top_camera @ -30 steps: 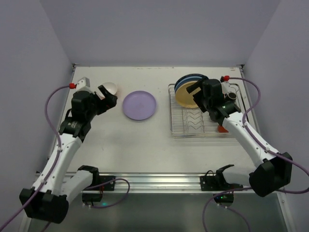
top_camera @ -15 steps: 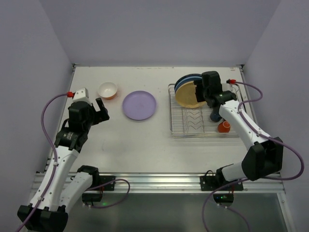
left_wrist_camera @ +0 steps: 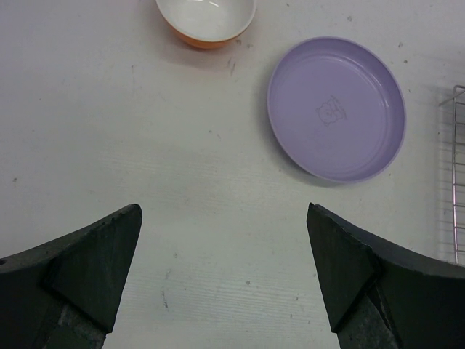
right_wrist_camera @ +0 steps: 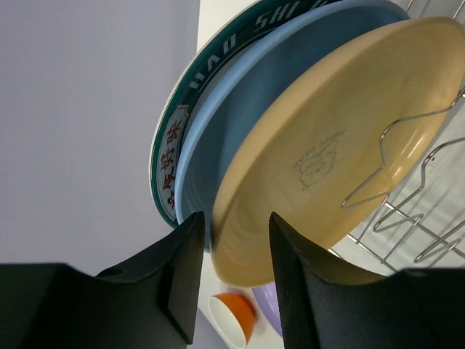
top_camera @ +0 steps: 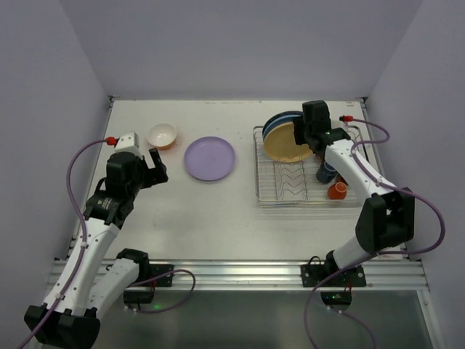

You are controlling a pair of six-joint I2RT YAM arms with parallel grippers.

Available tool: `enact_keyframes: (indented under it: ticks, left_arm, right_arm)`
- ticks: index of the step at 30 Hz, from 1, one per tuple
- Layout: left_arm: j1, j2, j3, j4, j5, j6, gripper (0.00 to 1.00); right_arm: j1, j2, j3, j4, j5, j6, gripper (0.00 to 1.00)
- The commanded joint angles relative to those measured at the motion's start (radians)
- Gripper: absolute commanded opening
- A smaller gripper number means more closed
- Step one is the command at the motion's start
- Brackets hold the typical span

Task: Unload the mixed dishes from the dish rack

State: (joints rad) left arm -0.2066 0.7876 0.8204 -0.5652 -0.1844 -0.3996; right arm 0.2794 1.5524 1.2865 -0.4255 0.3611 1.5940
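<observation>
The yellow plate (right_wrist_camera: 320, 145) bears a faint line-drawn animal face; the blue plate (right_wrist_camera: 240, 102) is plain; the white plate (right_wrist_camera: 168, 145) has a dark green rim with white lettering and red characters; the lilac plate (left_wrist_camera: 336, 107) shows a faint outline face; the bowl (left_wrist_camera: 206, 18) is orange outside, white inside; the dish rack (top_camera: 256, 171) is silver

Yellow plate (top_camera: 280, 147) and blue plate (top_camera: 274, 124) are leaning on edge at the dish rack's (top_camera: 285, 187) 11 o'clock. Lilac plate (top_camera: 209, 158) and orange bowl (top_camera: 162, 135) are lying at its 9 o'clock.
</observation>
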Motion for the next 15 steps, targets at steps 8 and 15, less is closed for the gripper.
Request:
enact_keyframes:
  ticks: [8,15]
  left_arm:
    - [-0.008,0.005,-0.001,0.022,0.017,0.030,1.00]
    - [-0.008,0.007,0.000,0.024,0.019,0.030,1.00]
  right_arm:
    - [-0.011,0.028,0.014,0.016,-0.014,0.075,0.40]
    - [-0.013,0.054,0.042,-0.051,-0.004,0.118,0.43]
